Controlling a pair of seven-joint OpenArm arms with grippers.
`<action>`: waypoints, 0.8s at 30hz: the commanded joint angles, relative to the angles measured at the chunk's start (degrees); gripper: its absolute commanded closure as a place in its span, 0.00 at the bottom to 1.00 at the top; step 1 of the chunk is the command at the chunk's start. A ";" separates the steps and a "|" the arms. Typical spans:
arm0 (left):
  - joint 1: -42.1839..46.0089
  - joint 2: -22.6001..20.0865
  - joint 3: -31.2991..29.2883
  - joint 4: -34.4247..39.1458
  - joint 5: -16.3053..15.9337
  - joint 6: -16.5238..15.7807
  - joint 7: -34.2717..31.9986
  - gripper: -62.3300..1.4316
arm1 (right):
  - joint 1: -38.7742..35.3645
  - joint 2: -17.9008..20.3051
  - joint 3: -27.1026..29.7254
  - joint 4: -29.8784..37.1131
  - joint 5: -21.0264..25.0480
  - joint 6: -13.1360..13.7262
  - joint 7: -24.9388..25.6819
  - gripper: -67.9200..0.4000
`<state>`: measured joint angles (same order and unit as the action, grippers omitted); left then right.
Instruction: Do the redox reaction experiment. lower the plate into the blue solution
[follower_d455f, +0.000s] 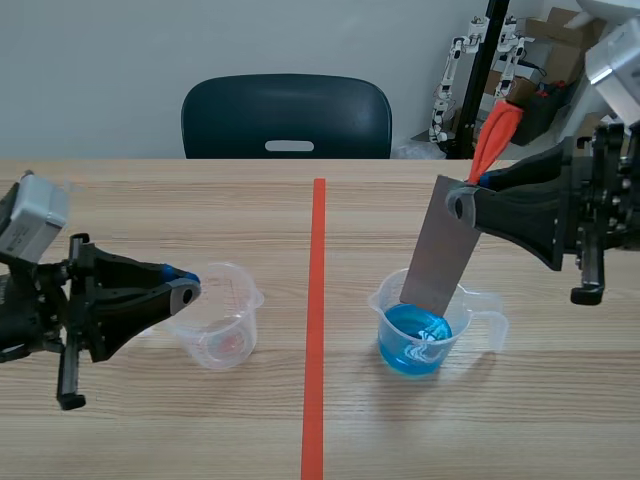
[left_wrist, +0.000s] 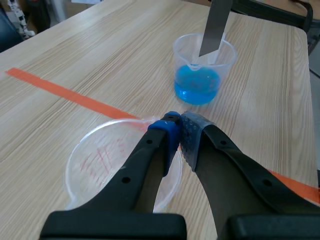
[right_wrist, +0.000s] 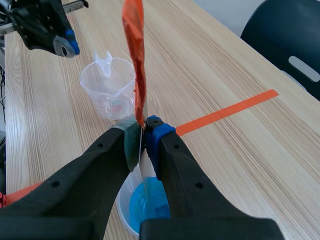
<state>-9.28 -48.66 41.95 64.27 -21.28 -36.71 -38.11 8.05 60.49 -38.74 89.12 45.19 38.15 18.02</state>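
Your right end effector (follower_d455f: 462, 203) is clenched on the top of the grey metal plate (follower_d455f: 440, 255), with the pads squeezing the thin sheet from both faces. An orange-red strip (follower_d455f: 495, 135) fixed to the plate's top end sticks up past the fingers. The plate hangs tilted, its top leaning toward the right arm. Its lower end sits inside the rim of the clear cup (follower_d455f: 385, 300) that holds the blue solution (follower_d455f: 410, 345). You cannot tell whether the bottom edge touches the liquid or stops just above it. The left wrist view shows the edge below the rim, with blue visible beneath it. This cup stands on the surface (follower_d455f: 150, 420), to the right of the orange tape line (follower_d455f: 317, 320), and its handle points toward the right arm.

Your left end effector (follower_d455f: 185, 290) is clenched too, and nothing shows between the pads. It sits low over the surface at the near edge of the empty clear cup (follower_d455f: 225, 330), left of the tape line. In its own wrist view, the fingers lie across the cup's mouth with the tips by the rim. You cannot tell whether they touch the cup. A faint reddish tint shows on the cup's bottom and on its printed scale. The two cups are well apart, with the tape line between them.

A dark chair (follower_d455f: 287, 115) stands at the far side of the surface.
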 joint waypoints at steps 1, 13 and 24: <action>3.06 -1.36 -2.16 0.98 -0.74 -0.11 -2.64 0.95 | 1.49 -0.20 0.33 0.33 -0.04 -0.22 0.68 0.99; 26.84 -4.55 -19.23 0.96 2.51 3.54 -17.42 0.95 | 1.46 -3.37 0.33 -0.13 -0.92 -1.33 -3.76 0.99; 42.07 3.56 -28.92 0.85 16.63 14.27 -29.31 0.95 | 1.49 -8.13 0.33 -6.93 -3.96 -1.31 -3.17 0.99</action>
<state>32.99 -46.26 13.41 64.27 -4.45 -22.48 -65.91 8.38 52.29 -38.74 81.65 40.40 36.84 13.52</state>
